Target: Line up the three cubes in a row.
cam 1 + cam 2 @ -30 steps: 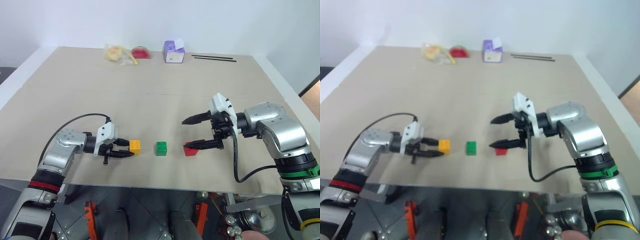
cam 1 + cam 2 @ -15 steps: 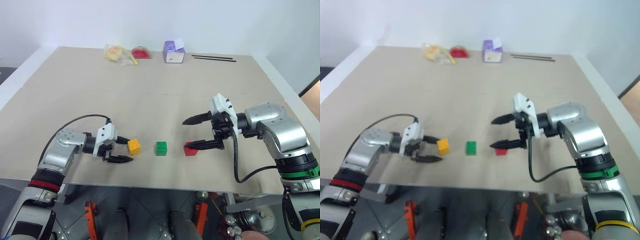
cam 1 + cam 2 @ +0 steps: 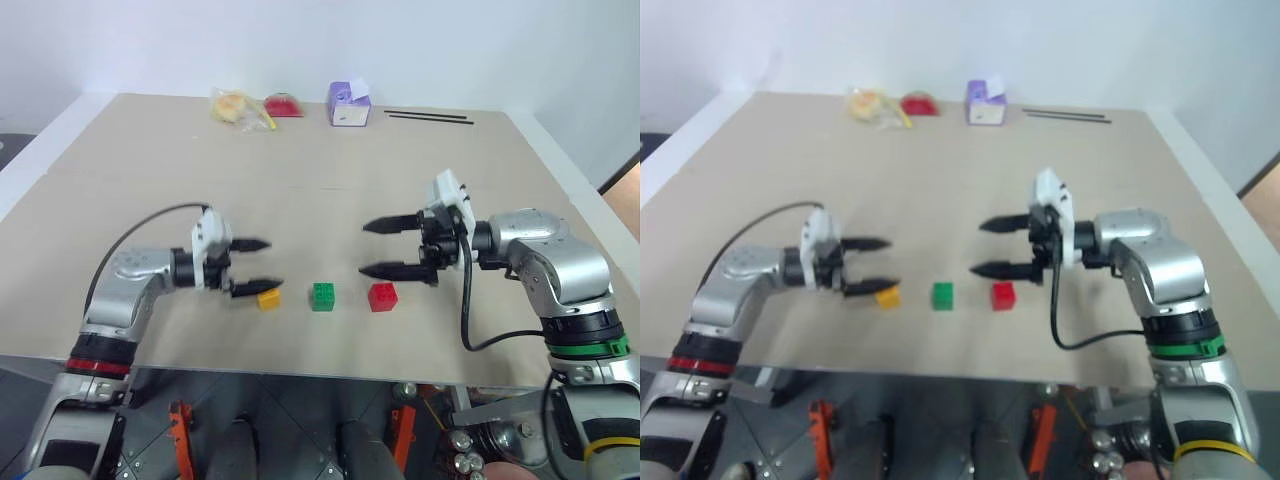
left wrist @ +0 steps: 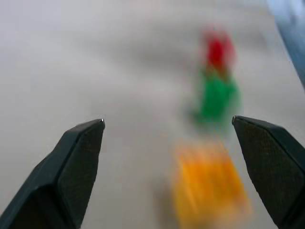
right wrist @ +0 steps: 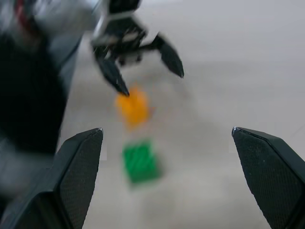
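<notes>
Three cubes sit in a row near the counter's (image 3: 300,190) front edge: yellow-orange cube (image 3: 268,298), green cube (image 3: 322,296), red cube (image 3: 382,296). I see my left gripper (image 3: 258,265) above the yellow-orange one, fingers wide and empty. My right gripper (image 3: 372,248) hovers beyond the red one, fingers wide.

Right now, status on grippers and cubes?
Left gripper open, right gripper open, both empty. Yellow cube, green cube, red cube in a row. Nothing obstructing.
</notes>
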Robot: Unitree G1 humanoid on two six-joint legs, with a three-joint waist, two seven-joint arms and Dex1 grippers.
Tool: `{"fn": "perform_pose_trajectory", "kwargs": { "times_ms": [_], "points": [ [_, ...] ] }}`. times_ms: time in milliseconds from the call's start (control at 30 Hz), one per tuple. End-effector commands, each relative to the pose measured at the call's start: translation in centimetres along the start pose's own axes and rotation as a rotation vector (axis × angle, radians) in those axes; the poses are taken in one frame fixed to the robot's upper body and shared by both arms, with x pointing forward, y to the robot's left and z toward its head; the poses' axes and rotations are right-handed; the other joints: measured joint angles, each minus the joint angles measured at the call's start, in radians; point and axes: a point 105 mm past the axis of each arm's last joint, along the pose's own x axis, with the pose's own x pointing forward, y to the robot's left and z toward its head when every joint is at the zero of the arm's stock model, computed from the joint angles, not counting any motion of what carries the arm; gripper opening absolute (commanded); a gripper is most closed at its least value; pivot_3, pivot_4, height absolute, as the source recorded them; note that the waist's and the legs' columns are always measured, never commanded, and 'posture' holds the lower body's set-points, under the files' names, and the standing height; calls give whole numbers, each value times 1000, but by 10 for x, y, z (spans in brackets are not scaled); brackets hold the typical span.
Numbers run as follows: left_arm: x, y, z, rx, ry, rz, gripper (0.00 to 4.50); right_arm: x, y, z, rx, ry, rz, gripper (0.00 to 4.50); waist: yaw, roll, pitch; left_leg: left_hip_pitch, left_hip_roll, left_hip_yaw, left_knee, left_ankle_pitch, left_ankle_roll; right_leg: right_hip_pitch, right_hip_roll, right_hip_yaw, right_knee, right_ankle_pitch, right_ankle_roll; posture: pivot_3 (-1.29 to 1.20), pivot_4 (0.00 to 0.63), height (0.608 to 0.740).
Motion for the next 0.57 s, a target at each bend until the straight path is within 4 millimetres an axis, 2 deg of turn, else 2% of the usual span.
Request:
{"fn": "perform_pose_trajectory", "kwargs": {
  "times_ms": [33, 100, 167, 300, 367, 433, 500, 567],
  "points": [
    [-5, 25, 34, -13, -200, 373, 4434, -10, -27, 3, 23, -102, -302, 4500, 1, -1, -1, 0, 0, 0, 0, 0, 0, 1, 0, 0, 0, 0, 0, 0, 150, 740],
    [-7, 28, 33, -32, -232, 514, 4434, -12, -37, -1, 51, -137, -428, 4500, 1, -1, -1, 1, 0, -1, 0, 0, 0, 2, 0, 0, 0, 0, 2, 0, 150, 740],
    [-17, 36, 26, -84, -274, 733, 4434, -17, -53, -8, 82, -188, -627, 4500, 0, -1, -1, 1, 0, -1, 0, 0, 0, 1, 0, 0, 0, 1, 2, 0, 150, 740],
    [-46, 45, -9, -93, -185, 1095, 4434, -28, -69, -30, 100, -266, -930, 4500, 0, -1, -1, 1, 0, -1, 0, 0, 0, 1, 1, 0, 0, 3, 4, 0, 150, 740],
    [-56, 46, -21, -120, -173, 1187, 4434, -36, -75, -47, 123, -266, -1051, 4500, 0, -1, -2, 1, 0, -2, 0, 1, 1, 1, 2, 1, 0, 3, 2, 0, 150, 740],
    [-60, 46, -29, -74, -132, 1218, 4434, -41, -80, -64, 125, -242, -1143, 4500, 1, -1, -2, 1, 0, -2, 0, 2, 1, 2, 2, 1, -1, 4, 1, 0, 150, 740],
    [-61, 48, -45, -8, -42, 1226, 4434, -39, -81, -81, 125, -222, -1211, 4500, 1, -1, -2, 1, 0, -2, 0, 3, 1, 2, 2, 1, -1, 5, 0, 0, 150, 740],
    [-64, 51, -55, -16, -15, 1240, 4434, -35, -81, -90, 131, -221, -1236, 4500, 1, -1, -2, 2, 0, -2, 0, 3, 1, 2, 2, 1, -1, 6, -2, 0, 150, 740]
  ]
}}
